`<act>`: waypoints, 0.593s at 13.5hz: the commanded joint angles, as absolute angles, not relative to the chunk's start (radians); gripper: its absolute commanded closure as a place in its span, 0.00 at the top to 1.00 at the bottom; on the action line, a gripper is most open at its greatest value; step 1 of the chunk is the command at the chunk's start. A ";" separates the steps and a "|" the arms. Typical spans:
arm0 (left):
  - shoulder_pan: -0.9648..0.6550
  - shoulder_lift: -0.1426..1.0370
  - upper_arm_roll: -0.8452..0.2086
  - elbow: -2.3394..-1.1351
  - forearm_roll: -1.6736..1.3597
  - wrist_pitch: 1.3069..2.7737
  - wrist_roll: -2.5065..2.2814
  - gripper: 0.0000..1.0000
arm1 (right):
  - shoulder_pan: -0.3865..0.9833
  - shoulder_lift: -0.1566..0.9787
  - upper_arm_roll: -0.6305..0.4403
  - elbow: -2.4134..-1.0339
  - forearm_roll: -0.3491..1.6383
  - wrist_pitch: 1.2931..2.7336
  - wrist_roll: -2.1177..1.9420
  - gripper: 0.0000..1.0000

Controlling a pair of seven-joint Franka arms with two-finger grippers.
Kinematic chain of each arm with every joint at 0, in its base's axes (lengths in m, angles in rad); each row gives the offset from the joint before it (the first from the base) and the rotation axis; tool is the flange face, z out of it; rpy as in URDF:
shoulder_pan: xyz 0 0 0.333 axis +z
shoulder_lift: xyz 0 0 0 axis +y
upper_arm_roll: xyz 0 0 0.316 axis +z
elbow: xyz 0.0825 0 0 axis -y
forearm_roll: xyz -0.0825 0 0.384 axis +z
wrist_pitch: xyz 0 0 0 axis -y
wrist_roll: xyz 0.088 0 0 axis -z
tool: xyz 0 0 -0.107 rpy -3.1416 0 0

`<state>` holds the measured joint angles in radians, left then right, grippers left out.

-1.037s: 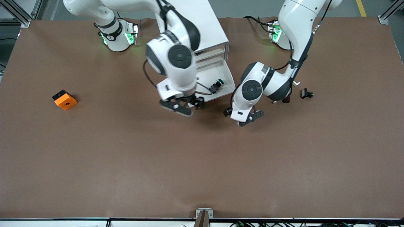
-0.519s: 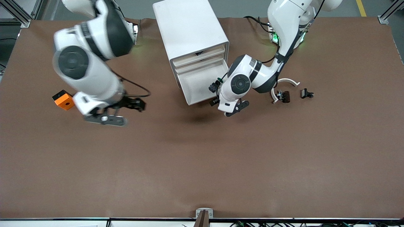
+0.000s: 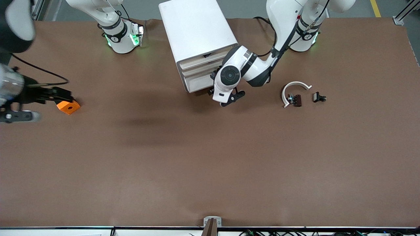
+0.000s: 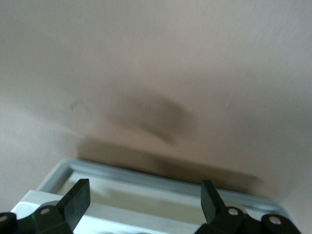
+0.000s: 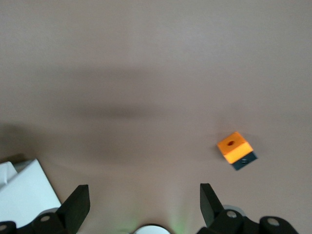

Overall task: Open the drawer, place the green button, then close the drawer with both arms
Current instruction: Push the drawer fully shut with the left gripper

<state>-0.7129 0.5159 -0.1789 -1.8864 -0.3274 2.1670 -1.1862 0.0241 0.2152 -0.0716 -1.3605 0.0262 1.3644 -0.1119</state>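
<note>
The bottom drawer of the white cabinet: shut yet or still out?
Nearly shut: the white drawer with the cream slat front juts only slightly from the boxy white cabinet, with the left pincer open at its front.

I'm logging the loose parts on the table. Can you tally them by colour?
Orange: 1, the orange cube
White: 1, the white arc
Black-brown: 2, the part by the arc and the part beside it
Total: 4
</note>
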 commanded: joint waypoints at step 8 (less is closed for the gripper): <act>-0.701 0.500 -0.218 -1.916 -0.440 2.161 -1.244 1.00 | -0.138 0.192 -0.044 -1.390 0.020 1.315 -0.193 1.00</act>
<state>-0.7060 0.5165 -0.2137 -1.9160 -0.4129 2.1676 -1.2221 -0.1361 0.2142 -0.0627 -1.3671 0.0261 1.3240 -0.2037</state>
